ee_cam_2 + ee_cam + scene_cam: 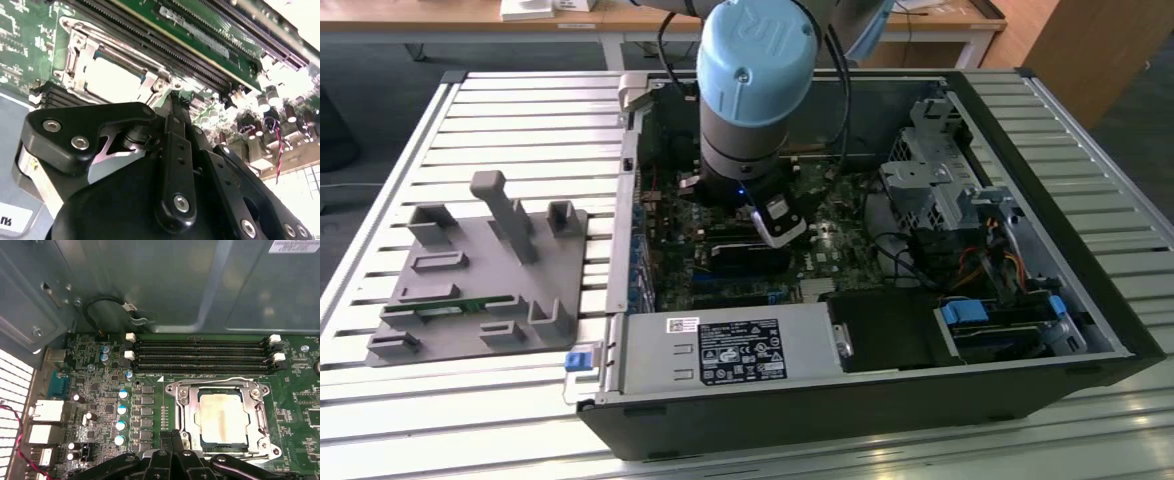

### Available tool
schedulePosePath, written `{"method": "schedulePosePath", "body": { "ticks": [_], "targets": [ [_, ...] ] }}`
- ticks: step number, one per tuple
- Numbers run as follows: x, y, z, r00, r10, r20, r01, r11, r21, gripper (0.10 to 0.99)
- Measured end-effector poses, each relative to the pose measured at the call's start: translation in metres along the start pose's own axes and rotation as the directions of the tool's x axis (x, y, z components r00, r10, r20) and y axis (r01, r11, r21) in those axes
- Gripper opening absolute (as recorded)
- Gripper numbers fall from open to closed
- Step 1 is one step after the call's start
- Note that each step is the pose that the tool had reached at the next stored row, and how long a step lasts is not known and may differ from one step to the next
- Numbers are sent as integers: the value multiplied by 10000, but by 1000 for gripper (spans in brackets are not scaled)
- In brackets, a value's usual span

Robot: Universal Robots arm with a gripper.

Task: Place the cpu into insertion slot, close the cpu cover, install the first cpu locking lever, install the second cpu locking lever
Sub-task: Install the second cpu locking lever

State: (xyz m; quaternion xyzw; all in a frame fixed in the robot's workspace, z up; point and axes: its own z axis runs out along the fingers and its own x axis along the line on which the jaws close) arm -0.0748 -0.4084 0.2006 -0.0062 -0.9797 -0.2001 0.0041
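The cpu [222, 417] lies flat in the insertion slot [220, 445] on the green board, its dull silver top showing. The cpu cover [187, 405] is down around it as a silvery frame. A thin wire lever [225, 379] runs along the cover's edge on the side of the memory slots. My gripper [172, 436] is shut, its fingertips together at the socket's edge beside the cover's corner. The second wrist view has the gripper [172, 95] just short of the cpu [112, 80] and the cover [82, 55]. In the exterior view the gripper [781, 238] reaches down into the open computer case.
Long black memory slots [200, 354] run beside the socket, with capacitors [121, 410] on the board nearby. The case wall [1067, 300], drive cage [934, 180] and power supply [727, 350] hem the arm in. A grey fixture plate [480, 270] sits on the slatted table at the exterior view's left.
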Motion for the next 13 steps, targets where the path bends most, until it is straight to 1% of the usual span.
{"method": "schedulePosePath", "body": {
  "ticks": [6, 10, 12, 13],
  "targets": [
    [1, 44, -102, 10000, 1, 0, -1, 10000, -18, 106],
    [2, 70, -165, 10000, 0, -2, 0, 10000, -98, 106],
    [2, 71, -166, 10000, -1, -2, 1, 9999, -153, 106],
    [2, 71, -166, 10000, 0, -1, 0, 9999, -162, 106]
  ]
}}
